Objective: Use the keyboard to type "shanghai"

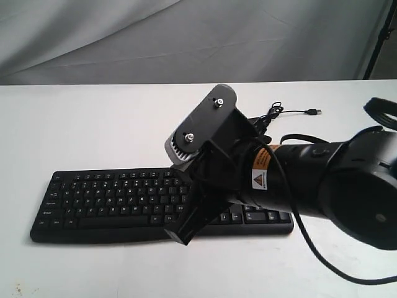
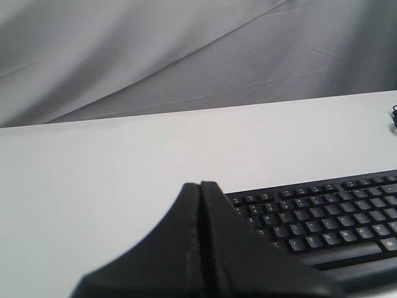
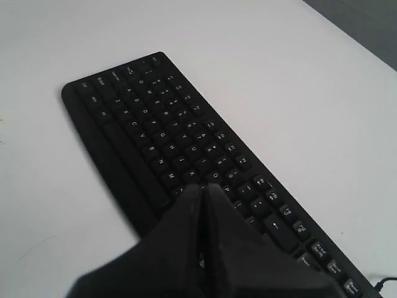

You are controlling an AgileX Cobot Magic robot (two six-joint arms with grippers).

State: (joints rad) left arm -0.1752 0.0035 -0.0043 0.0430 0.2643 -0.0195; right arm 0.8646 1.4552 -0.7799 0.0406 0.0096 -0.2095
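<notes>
My right gripper [image 3: 201,187], its black fingers pressed together with nothing between them, points down over the middle letter keys of the wide black plastic keyboard [image 1: 111,202]. The keyboard lies flat on the white table [image 1: 93,118]. My left gripper [image 2: 200,185], likewise closed and empty, hangs near one end of the keyboard.

The thick black right arm [image 1: 335,186] enters from the right edge of the exterior view and extends to mid-frame. Its black wedge-shaped right gripper [image 1: 185,236] slants down-left, jaws pressed together. The black left gripper [image 2: 200,186] has its jaws pressed together too.
</notes>
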